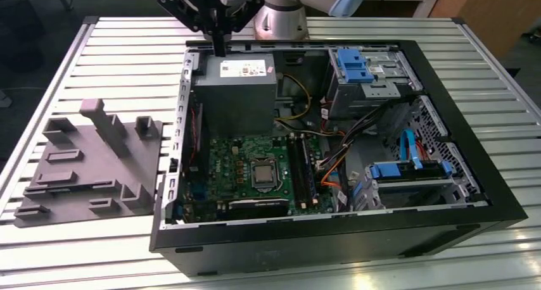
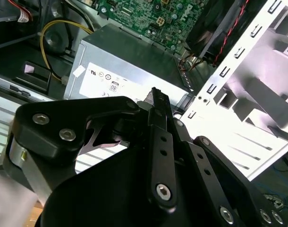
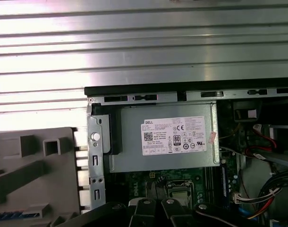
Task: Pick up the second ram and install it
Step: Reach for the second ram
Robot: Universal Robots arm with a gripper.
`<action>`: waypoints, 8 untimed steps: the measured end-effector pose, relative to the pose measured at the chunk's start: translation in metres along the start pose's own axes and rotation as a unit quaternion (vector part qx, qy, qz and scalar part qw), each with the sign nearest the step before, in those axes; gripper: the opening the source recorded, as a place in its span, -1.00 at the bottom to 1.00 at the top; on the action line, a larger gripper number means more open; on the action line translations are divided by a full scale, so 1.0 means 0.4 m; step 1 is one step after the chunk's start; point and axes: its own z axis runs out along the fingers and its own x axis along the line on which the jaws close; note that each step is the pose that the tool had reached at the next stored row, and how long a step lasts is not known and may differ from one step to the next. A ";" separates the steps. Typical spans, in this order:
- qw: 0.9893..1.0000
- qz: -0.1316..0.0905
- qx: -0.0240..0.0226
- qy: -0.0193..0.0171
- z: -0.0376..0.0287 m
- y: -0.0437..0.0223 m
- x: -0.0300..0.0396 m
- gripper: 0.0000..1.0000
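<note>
My gripper (image 1: 220, 51) hangs over the far edge of the open computer case (image 1: 473, 221), just above the grey power supply (image 1: 234, 81). Its dark fingers (image 2: 156, 101) stand pressed together and shut, and I see nothing between them. The green motherboard (image 1: 245, 170) lies in the case nearer the front, and its long dark memory slots (image 1: 303, 166) run beside the processor socket (image 1: 263, 173). In the first wrist view the power supply (image 3: 163, 142) lies straight below the gripper (image 3: 153, 210). The second ram is out of view as a loose stick.
A grey moulded fixture (image 1: 89, 166) with slots and posts sits on the slatted metal table (image 1: 101, 49) at the exterior view's left of the case. Blue drive cages (image 1: 355, 65) and bundles of cables (image 1: 334, 173) crowd the case's other side.
</note>
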 end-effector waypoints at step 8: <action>1.000 0.000 0.000 0.000 0.000 -0.002 0.012 -0.79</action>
